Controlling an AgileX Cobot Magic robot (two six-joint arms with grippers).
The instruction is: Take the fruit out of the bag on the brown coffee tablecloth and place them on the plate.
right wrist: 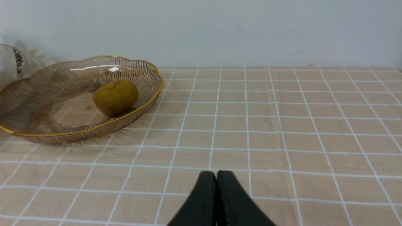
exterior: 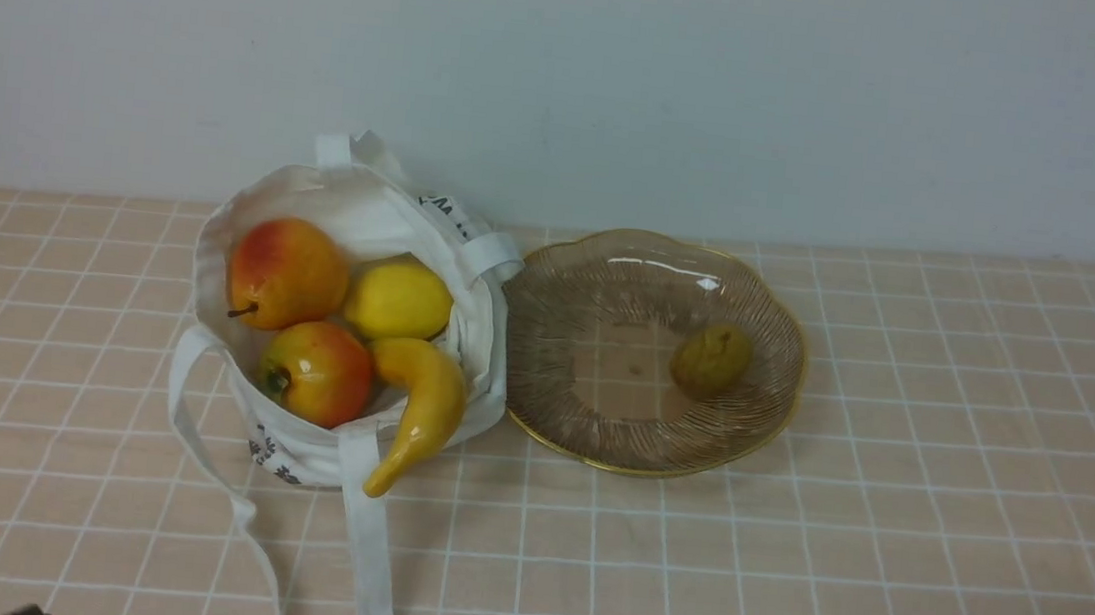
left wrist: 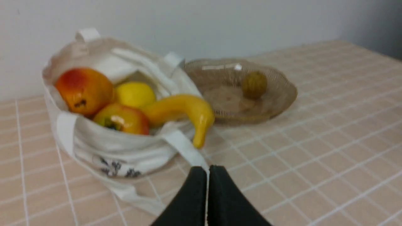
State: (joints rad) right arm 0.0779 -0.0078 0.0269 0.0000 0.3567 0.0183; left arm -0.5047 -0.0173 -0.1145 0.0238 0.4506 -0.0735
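Observation:
The white bag stands open on the peach grid tablecloth. In it lie two red-yellow apples, a lemon and a banana that hangs over the front rim. The olive-brown pear-like fruit lies in the ribbed glass plate right of the bag. My left gripper is shut and empty, well above the cloth in front of the bag. My right gripper is shut and empty, to the right of the plate.
Long white straps trail from the bag toward the front edge of the cloth. A plain pale wall stands close behind the bag and plate. Only a dark tip of the left arm shows in the front view.

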